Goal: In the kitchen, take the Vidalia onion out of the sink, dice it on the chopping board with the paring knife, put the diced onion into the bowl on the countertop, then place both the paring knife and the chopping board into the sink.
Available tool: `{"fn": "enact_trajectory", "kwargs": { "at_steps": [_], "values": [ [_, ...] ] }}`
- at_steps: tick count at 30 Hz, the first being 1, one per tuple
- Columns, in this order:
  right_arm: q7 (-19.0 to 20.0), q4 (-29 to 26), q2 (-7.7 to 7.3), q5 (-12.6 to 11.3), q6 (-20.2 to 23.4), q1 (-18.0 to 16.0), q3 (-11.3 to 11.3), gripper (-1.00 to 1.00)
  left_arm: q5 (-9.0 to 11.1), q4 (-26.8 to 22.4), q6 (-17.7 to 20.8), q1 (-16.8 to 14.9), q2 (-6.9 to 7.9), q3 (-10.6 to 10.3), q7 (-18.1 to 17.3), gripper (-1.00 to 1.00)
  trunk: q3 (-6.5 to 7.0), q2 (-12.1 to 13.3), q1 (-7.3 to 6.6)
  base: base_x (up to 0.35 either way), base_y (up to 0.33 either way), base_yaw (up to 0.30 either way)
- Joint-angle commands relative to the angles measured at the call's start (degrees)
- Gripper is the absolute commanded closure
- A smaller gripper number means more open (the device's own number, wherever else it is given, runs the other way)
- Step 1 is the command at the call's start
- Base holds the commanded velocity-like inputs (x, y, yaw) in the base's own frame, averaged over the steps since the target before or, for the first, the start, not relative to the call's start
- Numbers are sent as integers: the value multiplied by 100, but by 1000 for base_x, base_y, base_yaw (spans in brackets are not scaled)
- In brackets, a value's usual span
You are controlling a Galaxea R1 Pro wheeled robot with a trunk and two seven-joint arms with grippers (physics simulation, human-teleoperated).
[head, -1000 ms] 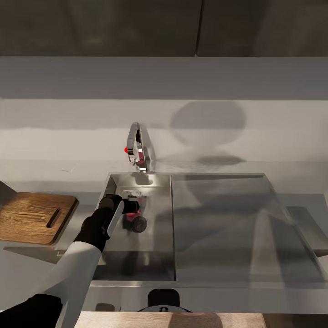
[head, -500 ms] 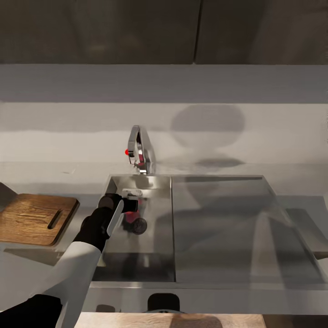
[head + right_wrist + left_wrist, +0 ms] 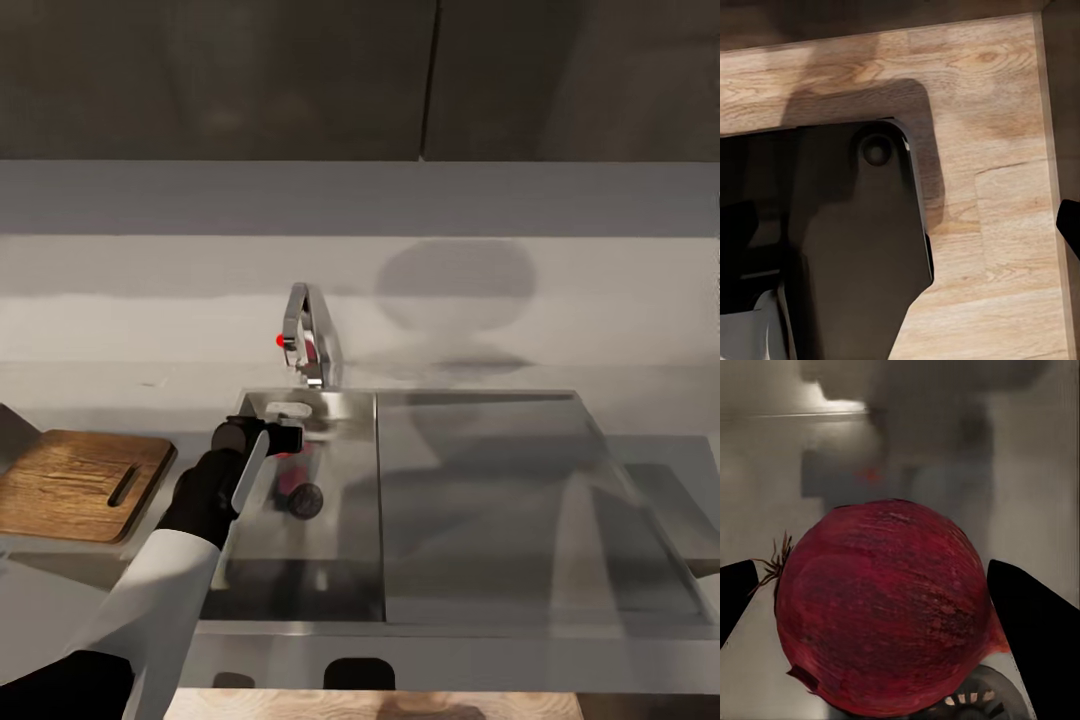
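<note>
A dark red onion (image 3: 881, 611) sits between the two black fingers (image 3: 1035, 641) of my left gripper (image 3: 870, 600), which is shut on it just above the round drain (image 3: 979, 701). In the head view my left gripper (image 3: 283, 438) hangs inside the sink (image 3: 350, 560) basin near its back wall, with a bit of the red onion (image 3: 287, 468) showing below it. The brown chopping board (image 3: 70, 485) lies bare on the grey countertop (image 3: 640, 405) left of the sink. The paring knife and the bowl are out of view. My right gripper (image 3: 900, 225) is open, one fingertip (image 3: 1069, 222) at the frame edge.
The chrome tap (image 3: 308, 345) with its red knob stands at the back rim of the basin. The flat drainboard (image 3: 520, 500) stretches right of it. The right wrist view looks down on a wooden floor (image 3: 990, 150) and my dark base (image 3: 847, 247).
My left gripper has risen with the onion, away from the drain and towards the basin's back wall. The head camera has tilted, so the whole scene sits slightly lower.
</note>
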Motion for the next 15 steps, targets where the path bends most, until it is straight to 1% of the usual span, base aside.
{"fn": "enact_trajectory", "kwargs": {
  "at_steps": [1,6,15],
  "values": [
    [-17,-10,-3,-36,-8,3,18,-100,40,-54,33,-2,0,-9,43,100,1,-10,4,0,0,0],
    [-17,-10,-3,-36,-8,3,18,-100,40,-222,120,-6,-1,-11,43,100,39,-10,4,0,0,0],
    [-15,-10,-11,-29,-8,3,19,-100,49,-242,159,-4,-1,-12,43,100,47,-10,4,0,0,0]
  ]
}}
